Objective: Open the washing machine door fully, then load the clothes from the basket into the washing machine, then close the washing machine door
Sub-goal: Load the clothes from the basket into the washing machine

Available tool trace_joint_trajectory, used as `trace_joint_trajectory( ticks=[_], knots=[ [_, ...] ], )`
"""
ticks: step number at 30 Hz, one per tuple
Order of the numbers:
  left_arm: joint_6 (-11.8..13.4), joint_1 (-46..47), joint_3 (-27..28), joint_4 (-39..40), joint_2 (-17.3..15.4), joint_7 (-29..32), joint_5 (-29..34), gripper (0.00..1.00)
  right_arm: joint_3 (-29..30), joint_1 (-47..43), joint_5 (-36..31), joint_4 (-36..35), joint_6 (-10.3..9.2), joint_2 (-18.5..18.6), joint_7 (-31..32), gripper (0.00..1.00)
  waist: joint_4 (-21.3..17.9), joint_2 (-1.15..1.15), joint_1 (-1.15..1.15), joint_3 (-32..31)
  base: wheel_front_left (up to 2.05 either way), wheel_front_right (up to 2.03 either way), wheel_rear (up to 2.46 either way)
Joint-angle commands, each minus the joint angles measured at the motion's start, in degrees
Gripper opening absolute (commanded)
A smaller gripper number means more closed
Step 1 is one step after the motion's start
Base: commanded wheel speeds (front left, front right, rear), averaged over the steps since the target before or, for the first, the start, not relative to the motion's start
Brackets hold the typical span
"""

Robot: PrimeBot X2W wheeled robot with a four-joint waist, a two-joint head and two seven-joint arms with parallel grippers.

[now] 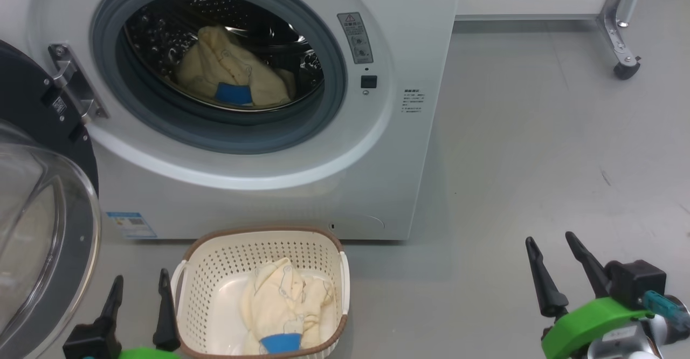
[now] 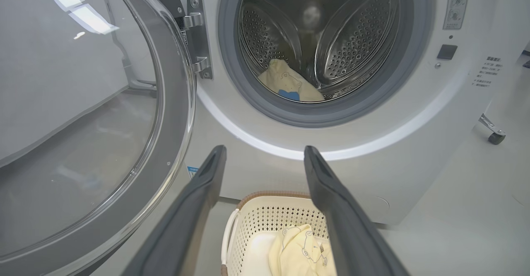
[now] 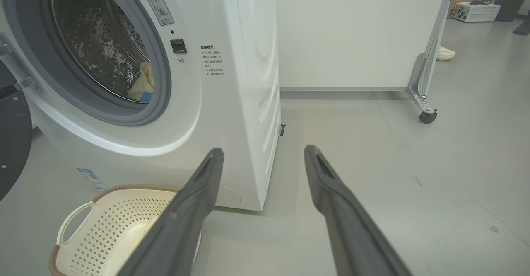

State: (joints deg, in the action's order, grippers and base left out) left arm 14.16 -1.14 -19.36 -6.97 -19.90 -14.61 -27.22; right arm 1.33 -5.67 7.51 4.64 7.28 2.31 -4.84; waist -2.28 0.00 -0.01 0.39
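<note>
Loading is the step in hand: the door [image 1: 38, 229] hangs swung wide at the left of the washer [image 1: 302, 186], and a cream garment [image 1: 232, 73] with a blue cuff already lies at the front of the drum [image 1: 161, 30]. The basket [image 1: 259, 233] stands on the floor just before the washer's front, below the opening. It holds a second garment [image 1: 280, 299], bunched toward its near right side with the blue cuff by the near wall. The left gripper [image 1: 140, 275] hovers just beside the basket's left handle, fingers spread and empty. The right gripper [image 1: 550, 236] hangs well apart over bare floor to the right, likewise spread and holding nothing. The next move, as I judge it, falls to the left gripper: cross the rim, dip into the basket and pinch a thick fold rather than a loose edge. It should then lift clear and carry the cloth past the gasket [image 1: 334, 105] into the drum. Only after that should the door be shut.
</note>
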Motion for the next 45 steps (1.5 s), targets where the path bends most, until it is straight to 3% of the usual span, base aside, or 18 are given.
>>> trace_joint_trajectory(
  ticks=[1, 6, 12, 29, 33, 38, 45],
  knots=[
    [3.5, 2.8, 2.7, 1.2, -0.7, -0.4, 0.8, 1.0, -0.9, 1.5, 0.1, -2.0, 0.21, 0.6, -0.2, 1.0, 0.1, 0.0, 0.01, 0.1, 0.0, 0.0, 0.0],
    [3.0, 4.0, 2.4, -0.3, -0.3, -0.3, 0.7, 1.0, -0.9, 1.8, 0.1, -1.9, 0.21, 0.6, -0.2, 1.0, 0.4, 0.0, 0.01, 1.1, 0.0, 0.0, 0.0],
    [0.0, 8.2, 0.9, -4.1, 0.1, 1.2, -0.3, 1.0, -1.3, 3.3, 0.0, -2.2, 0.21, 0.6, -0.3, 1.0, 0.4, 0.0, 0.01, 4.2, 0.0, 0.0, 0.0],
    [-16.2, 28.5, -3.6, -29.1, 2.0, 3.4, -3.9, 1.0, -3.7, 11.6, 1.3, -1.6, 0.21, 0.6, -3.6, 1.0, -4.4, 0.0, 0.01, 21.4, 0.0, 0.0, 0.0],
    [-19.0, 33.5, -4.9, -35.2, 2.7, 3.9, -4.0, 1.0, -4.5, 14.3, 2.0, -1.0, 0.21, 0.6, -4.9, 1.0, -5.6, 0.0, 0.01, 26.3, 0.0, 0.0, 0.0],
    [-20.9, 39.0, -6.1, -41.4, 3.1, 4.4, -5.1, 1.0, -5.8, 17.7, 2.8, -0.3, 0.21, 0.6, -6.4, 1.0, -7.4, 0.0, 0.01, 32.8, 0.0, 0.0, 0.0],
    [-21.6, 44.7, -8.1, -46.1, 2.5, 5.1, -7.3, 1.0, -6.7, 21.0, 4.5, 0.7, 0.21, 0.6, -8.3, 1.0, -9.3, 0.0, 0.01, 40.0, 0.0, 0.0, 0.0]
  ],
)
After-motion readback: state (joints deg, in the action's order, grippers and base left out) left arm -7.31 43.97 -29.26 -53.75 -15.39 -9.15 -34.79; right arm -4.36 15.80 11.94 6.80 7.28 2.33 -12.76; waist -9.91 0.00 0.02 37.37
